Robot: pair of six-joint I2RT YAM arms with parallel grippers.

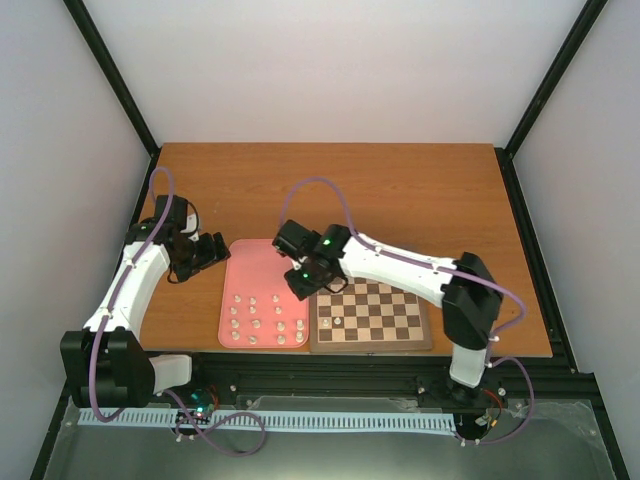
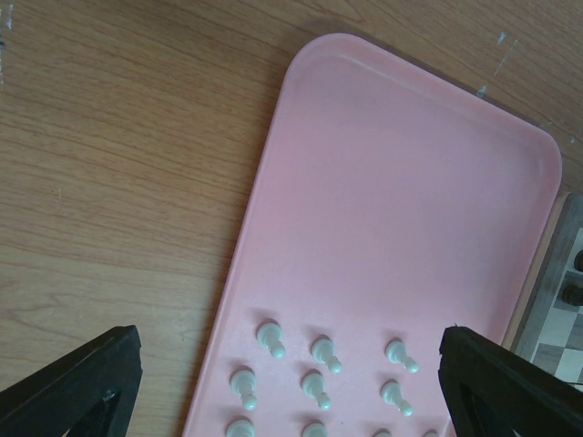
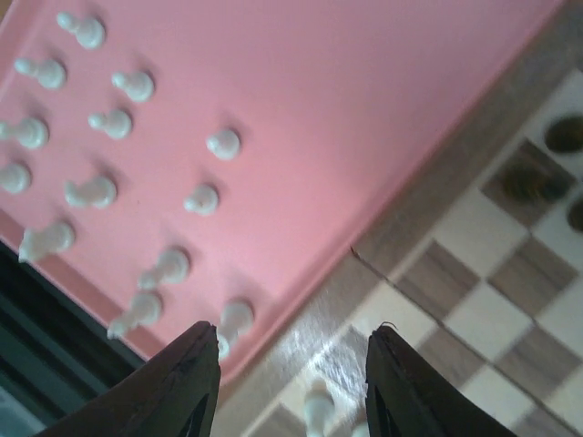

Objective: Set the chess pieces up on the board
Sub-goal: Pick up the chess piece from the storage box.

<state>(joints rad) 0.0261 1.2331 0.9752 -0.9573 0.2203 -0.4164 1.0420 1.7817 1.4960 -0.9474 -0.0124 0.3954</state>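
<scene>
Setup has barely begun. Most of the chess pieces point(image 3: 114, 121), about a dozen, stand in loose rows on a pink tray point(image 1: 250, 265) touching the board's point(image 1: 372, 346) left edge. At least one stands on the board, near its near-left corner. Dark pieces point(image 3: 526, 182) sit toward the board's far side.

The white pieces are tiny, smooth, round-headed pegs. The tray is matte plastic with rounded corners. The board is glossy checkered wood with a brown border, on a wood-grain table point(image 1: 400, 190).

My right gripper point(image 3: 291, 337) hovers over the board's left edge, jaws apart, holding nothing. My left gripper point(image 2: 287, 364) hangs left of the board near the tray's left edge, jaws wide and empty.
</scene>
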